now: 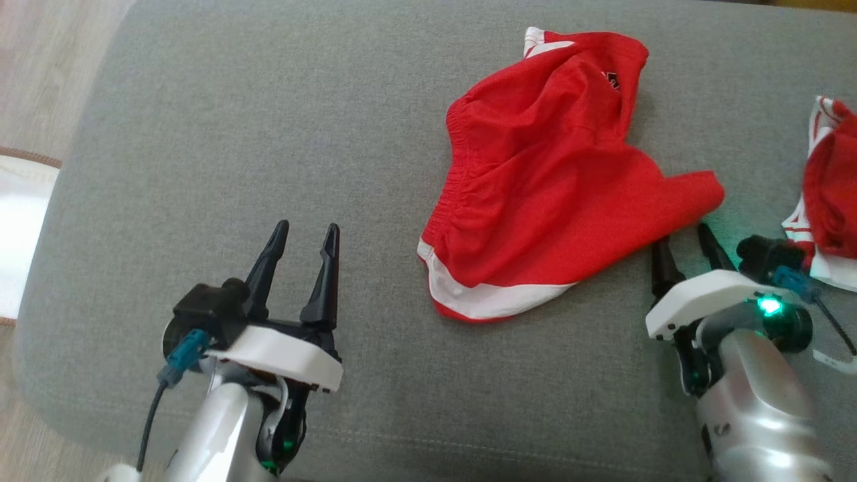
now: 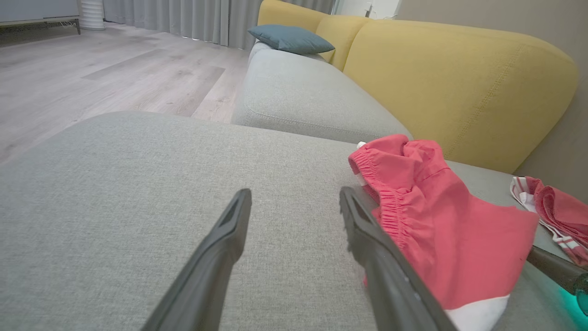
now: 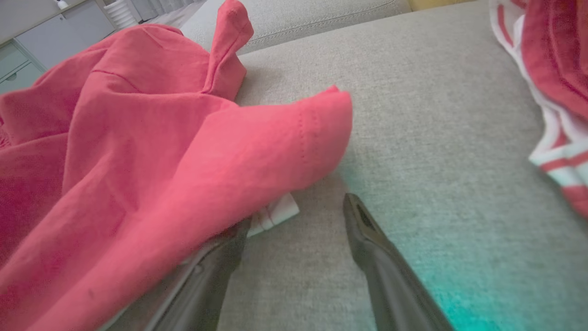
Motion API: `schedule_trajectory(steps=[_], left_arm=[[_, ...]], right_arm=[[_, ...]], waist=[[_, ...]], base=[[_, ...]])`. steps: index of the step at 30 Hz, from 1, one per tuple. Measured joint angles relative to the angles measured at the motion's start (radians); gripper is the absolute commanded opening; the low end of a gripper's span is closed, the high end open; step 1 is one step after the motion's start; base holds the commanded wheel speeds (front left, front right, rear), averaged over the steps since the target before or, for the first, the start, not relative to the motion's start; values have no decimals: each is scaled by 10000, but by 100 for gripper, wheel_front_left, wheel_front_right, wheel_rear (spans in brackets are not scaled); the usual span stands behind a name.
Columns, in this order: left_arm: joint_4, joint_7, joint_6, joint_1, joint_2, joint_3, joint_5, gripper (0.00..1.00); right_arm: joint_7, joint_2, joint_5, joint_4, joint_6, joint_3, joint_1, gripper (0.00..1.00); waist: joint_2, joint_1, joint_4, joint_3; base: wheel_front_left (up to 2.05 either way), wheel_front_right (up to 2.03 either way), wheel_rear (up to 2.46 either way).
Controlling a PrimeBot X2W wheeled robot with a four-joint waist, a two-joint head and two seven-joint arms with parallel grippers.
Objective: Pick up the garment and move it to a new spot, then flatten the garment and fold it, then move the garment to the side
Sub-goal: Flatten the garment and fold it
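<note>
The grey seat cushion (image 1: 201, 134) of a sofa carries everything here, with a yellow backrest (image 2: 459, 78) behind its far edge and a wooden floor (image 2: 92, 69) beyond its left edge. The garment (image 1: 549, 174), red shorts with a white hem, lies in a crumpled heap to the right of the middle of the cushion and reaches close to the far edge. Its elastic waistband faces the left edge, and one pointed red corner sticks out toward the right edge. A second red-and-white garment (image 1: 830, 194) lies bunched at the right edge, apart from the first one.

The left gripper (image 1: 309, 227) hovers over bare cushion near the near edge, to the left of the shorts. Its jaws are spread and hold nothing. The right gripper (image 1: 681, 235) is low, just below the pointed corner, with its jaws also spread and empty. In the right wrist view, one finger (image 3: 216, 257) is already under the edge of the red cloth and the other stands on bare cushion.

I judge that the first step is in hand: taking hold of the garment to lift it, as nothing is flattened or folded yet. The next move calls for the right gripper to go a little forward, so that the cloth comes between the fingers, and then to close before lifting. If it closes too early, it may catch only a thin edge of the cloth.
</note>
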Motion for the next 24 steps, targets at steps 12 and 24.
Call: schedule_trajectory(steps=[12, 24], left_arm=[[35, 0, 0, -7, -2, 10, 0, 100], [63, 0, 73, 107, 0, 58, -2, 100]], right_arm=[[-303, -52, -671, 1032, 0, 82, -676, 0], [-347, -15, -686, 1260, 0, -464, -198, 0]], waist=[[0, 0, 6, 26], [0, 0, -568, -591]], base=[[0, 0, 0], [0, 0, 0]])
